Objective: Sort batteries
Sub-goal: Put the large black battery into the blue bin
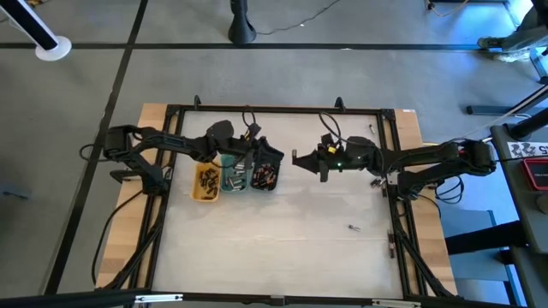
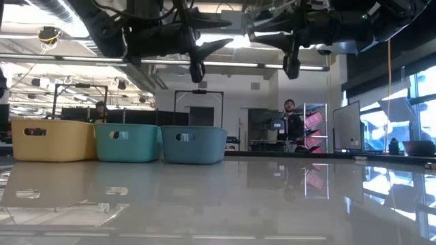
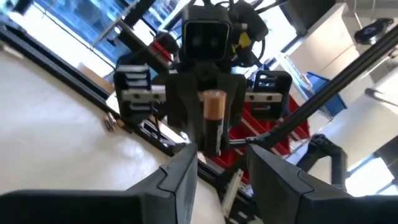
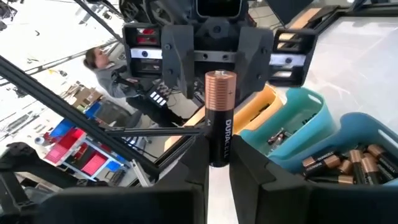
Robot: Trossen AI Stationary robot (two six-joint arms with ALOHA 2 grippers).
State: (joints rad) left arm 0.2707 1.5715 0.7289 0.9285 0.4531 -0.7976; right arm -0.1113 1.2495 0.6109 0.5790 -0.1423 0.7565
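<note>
One battery [image 4: 219, 118], black with a copper top, sits in my right gripper [image 4: 219, 163], which hangs above the table right of the trays [image 1: 300, 160]. My left gripper [image 3: 221, 165] is open and faces it from over the dark blue tray [image 1: 272, 156]. Its fingers stand a little short of the battery [image 3: 211, 121] and touch nothing. Yellow [image 1: 205, 181], teal [image 1: 233, 177] and dark blue [image 1: 265, 175] trays stand in a row, each holding several batteries. Several loose batteries lie on the table to the right. My right gripper pinches the battery's black lower end [image 4: 219, 152] between its two fingers [image 4: 189, 180]. The copper end [image 4: 221, 79] stands out sideways from the fingertips, across the line between the grippers. The battery is lifted clear of the table.
The dark frame rails [image 1: 390, 171] run round the work area. Bare tabletop [image 1: 274, 239] spreads in front of the trays toward the near edge. A person [image 2: 291, 122] stands in the room beyond the table, far off.
</note>
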